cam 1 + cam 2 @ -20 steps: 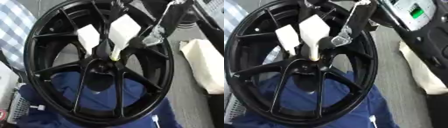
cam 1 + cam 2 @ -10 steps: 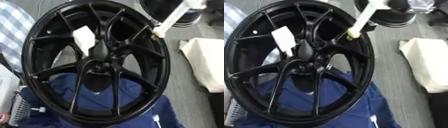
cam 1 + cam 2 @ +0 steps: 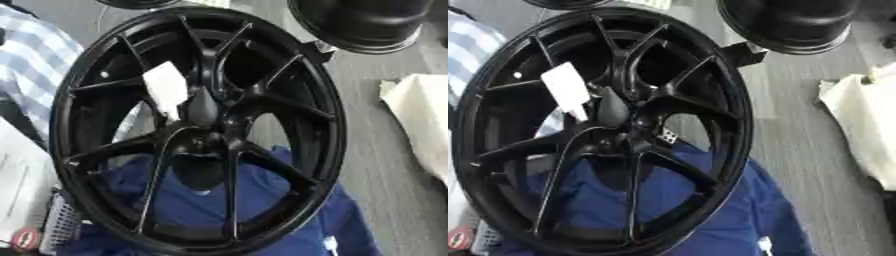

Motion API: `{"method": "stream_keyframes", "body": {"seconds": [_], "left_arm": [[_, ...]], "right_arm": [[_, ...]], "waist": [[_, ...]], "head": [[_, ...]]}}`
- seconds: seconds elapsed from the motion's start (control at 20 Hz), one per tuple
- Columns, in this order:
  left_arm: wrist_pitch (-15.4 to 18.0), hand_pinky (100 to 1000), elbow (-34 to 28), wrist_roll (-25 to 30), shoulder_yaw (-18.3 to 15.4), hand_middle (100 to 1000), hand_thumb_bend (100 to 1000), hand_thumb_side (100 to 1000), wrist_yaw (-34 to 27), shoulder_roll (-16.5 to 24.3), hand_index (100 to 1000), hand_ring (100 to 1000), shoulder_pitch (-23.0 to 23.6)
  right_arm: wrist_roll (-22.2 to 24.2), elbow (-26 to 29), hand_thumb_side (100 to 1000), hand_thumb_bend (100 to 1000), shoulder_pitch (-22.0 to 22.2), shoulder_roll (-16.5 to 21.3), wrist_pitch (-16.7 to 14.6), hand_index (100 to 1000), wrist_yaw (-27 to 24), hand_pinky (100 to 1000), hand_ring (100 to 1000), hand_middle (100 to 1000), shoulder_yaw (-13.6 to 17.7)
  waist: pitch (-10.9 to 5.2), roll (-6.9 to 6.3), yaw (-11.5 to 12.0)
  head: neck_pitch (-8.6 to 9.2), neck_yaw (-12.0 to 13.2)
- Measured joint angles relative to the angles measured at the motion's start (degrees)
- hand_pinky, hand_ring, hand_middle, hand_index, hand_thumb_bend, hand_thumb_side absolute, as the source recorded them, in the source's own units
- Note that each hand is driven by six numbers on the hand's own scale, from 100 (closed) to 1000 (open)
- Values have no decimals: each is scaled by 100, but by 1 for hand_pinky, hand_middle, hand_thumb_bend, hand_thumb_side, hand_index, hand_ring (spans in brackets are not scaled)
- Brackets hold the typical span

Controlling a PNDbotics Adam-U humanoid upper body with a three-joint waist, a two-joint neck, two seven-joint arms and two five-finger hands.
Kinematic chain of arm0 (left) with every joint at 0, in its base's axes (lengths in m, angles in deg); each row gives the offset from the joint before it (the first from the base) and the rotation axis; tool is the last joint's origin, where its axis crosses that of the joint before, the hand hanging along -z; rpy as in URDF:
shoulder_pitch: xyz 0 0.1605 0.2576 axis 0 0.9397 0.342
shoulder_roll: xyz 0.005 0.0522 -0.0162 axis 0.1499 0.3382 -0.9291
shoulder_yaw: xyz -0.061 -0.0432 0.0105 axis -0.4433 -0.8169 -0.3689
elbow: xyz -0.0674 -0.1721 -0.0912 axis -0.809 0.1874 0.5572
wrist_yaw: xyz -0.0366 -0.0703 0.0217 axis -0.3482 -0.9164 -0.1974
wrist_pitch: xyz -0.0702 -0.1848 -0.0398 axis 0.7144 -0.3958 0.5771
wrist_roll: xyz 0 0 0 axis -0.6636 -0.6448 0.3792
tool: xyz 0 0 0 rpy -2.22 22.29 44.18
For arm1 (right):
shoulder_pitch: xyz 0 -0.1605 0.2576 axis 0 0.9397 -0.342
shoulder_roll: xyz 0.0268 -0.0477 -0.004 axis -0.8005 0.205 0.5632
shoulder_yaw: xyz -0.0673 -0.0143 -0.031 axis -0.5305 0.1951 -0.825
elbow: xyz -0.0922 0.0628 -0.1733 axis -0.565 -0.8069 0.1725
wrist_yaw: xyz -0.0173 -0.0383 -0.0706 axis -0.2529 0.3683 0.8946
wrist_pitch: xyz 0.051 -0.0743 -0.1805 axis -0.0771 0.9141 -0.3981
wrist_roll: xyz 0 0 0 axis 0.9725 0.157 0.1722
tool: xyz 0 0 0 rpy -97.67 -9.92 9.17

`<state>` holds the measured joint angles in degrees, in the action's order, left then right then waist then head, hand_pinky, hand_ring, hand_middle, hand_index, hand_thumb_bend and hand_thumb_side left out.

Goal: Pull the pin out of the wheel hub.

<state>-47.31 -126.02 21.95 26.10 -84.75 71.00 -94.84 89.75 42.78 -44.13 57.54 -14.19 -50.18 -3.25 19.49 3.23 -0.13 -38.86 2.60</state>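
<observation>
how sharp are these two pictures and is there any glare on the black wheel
Left eye view: soft all over, the wheel spokes smeared, the white block without readable detail. Right eye view: equally soft, only dull grey sheen along the rim, no hard glare; the cream bag looks washed out.

**Inspector A:** Any legible text, brand, number or sign at this moment?

**Inspector B:** None. The white block [image 3: 166,90] on the black wheel [image 3: 197,130], beside its hub, shows a blank face in both eye views; no print can be made out on it.

**Inspector A:** The wheel itself?

**Inspector B:** No cast lettering or logo readable on spokes or rim.

**Inspector A:** Anything at the edges?

**Inspector B:** A small round red-and-white item [image 3: 26,239] at the lower left corner may carry a mark, but it is too blurred to read. No hand shows in either view, so no placement relative to a hand can be given.
</observation>
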Motion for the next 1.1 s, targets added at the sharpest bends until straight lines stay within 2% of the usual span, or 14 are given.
{"method": "stream_keyframes", "body": {"seconds": [0.05,0.15,0.2,0.35,0.4,0.55,0.6,0.65,0.7,0.8,0.9,1.1], "left_arm": [[4,777,0,-4,0,610,100,700,0,0,685,668,0],[10,776,0,-10,-1,609,100,697,0,-1,684,668,1],[10,776,0,-11,-1,609,100,694,0,-2,684,668,2],[8,776,0,-13,-1,609,100,692,0,-3,684,668,4],[8,777,-1,-13,-1,609,100,691,0,-3,684,668,4],[9,777,-1,-12,-1,609,100,691,-1,-3,684,668,3],[9,776,-1,-12,0,607,100,690,-1,-3,683,667,3],[9,777,-1,-12,0,607,100,690,-2,-4,683,667,3],[8,776,-1,-12,0,607,100,691,-2,-4,683,667,2],[6,776,-1,-9,3,607,100,690,-8,-6,683,667,-11],[1,776,-1,8,14,607,100,689,-19,-7,683,667,-29],[0,776,-2,48,51,607,100,688,-33,-27,683,667,-82]], "right_arm": [[-73,-46,628,102,56,-92,-16,884,143,841,867,801,58],[-239,-131,637,100,110,-227,-41,886,269,840,866,799,147],[-334,-159,670,100,121,-271,-46,884,271,837,859,791,181],[-656,-168,633,100,95,-324,-48,882,121,838,857,789,218],[-754,-143,567,115,68,-324,-39,885,51,846,864,797,218],[-983,8,552,126,-40,-323,41,883,-50,844,861,795,211],[-1038,54,400,228,-55,-323,74,835,-62,818,808,736,202],[-1104,115,392,225,-112,-322,104,827,-90,814,800,724,174],[-1190,207,357,198,-208,-321,133,786,-138,792,756,651,122],[-1329,547,303,143,-412,-321,127,751,-366,786,732,612,-100],[-1372,921,289,100,-663,-321,57,727,-625,784,712,588,-391],[-981,1239,298,100,-1316,-342,-237,706,-1294,787,696,568,-1019]], "waist": [[0,-5,-7],[0,-5,-18],[0,-9,-18],[-1,-29,-17],[-1,-29,-12],[-2,-26,13],[-3,-26,13],[-3,-25,15],[-3,-23,24],[-3,-13,66],[-3,1,97],[-3,7,169]], "head": [[3,-1],[15,-2],[15,-4],[15,-19],[15,-23],[15,-45],[15,-50],[15,-61],[15,-73],[15,-98],[15,-128],[14,-177]]}}
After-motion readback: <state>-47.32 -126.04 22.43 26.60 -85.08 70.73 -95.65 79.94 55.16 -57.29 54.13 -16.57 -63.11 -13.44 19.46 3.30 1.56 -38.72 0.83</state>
